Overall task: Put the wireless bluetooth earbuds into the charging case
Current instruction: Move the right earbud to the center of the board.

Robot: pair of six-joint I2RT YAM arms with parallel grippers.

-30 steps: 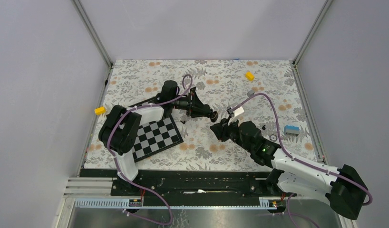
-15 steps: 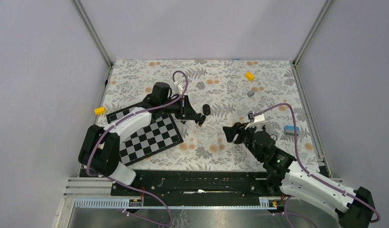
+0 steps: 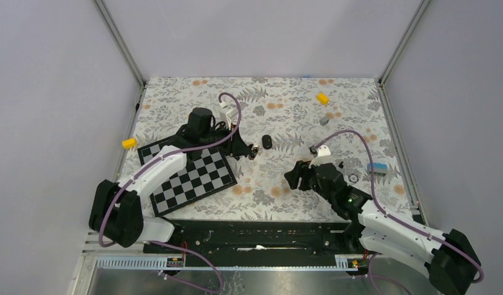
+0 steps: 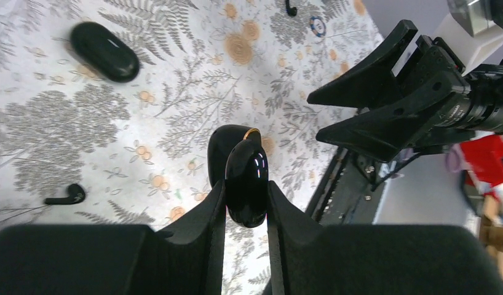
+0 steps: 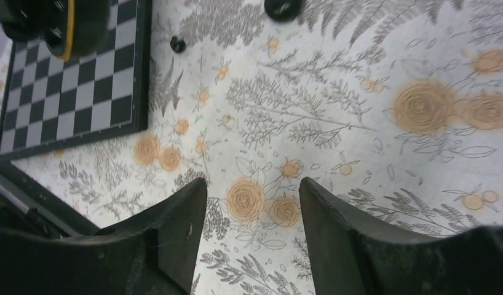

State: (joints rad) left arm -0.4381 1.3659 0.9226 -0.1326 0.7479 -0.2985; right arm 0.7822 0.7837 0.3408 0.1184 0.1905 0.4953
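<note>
Left wrist view shows the left gripper (image 4: 246,200) pinched narrowly on the charging case (image 4: 246,178), a glossy black pebble caught between both fingers; a thin orange line curves along the rim of the part behind it; the case juts past the fingertips over the floral tablecloth (image 4: 194,80), and whether it touches the cloth I cannot tell. 1 earbud (image 4: 67,195), tiny, black and stemmed, lies on the cloth to the left of the fingers in this view, apart from them; a second earbud (image 4: 290,7) lies at the top edge, just beside a small silver ring (image 4: 316,26). A black oval pod (image 4: 104,51) rests flat on the cloth, well apart from the case; what it is I cannot tell. Top external view puts the held case just off the right edge of the chessboard (image 3: 197,175), with the pod near it on the right. Right gripper (image 3: 293,176) hangs over bare cloth; its 2 jaws stand spread wide with nothing between them; it faces the left gripper and is apart from it.
</note>
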